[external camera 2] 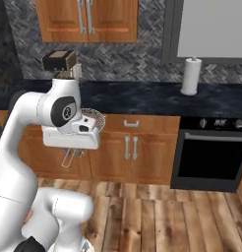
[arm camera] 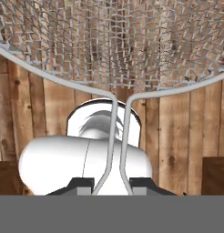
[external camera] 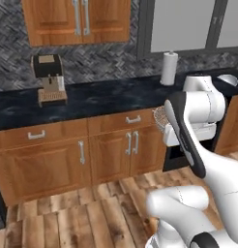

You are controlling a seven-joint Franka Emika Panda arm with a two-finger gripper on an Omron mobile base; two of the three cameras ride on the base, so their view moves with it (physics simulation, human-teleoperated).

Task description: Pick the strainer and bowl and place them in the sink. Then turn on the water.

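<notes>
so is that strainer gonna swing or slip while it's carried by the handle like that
Probably a little. The strainer is open wire mesh, so likely light. The gripper pinches only the thin wire handle, with the basket out beyond the fingers, so it could pivot in the grip. Smooth metal wire may also slide. The mesh looks stiff enough to hold its shape.

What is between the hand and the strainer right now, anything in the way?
Nothing visible. In the hand view the hand is shut on the thin metal handle of the small silver wire-mesh strainer, held in the air in front of the wooden cabinets.
</notes>
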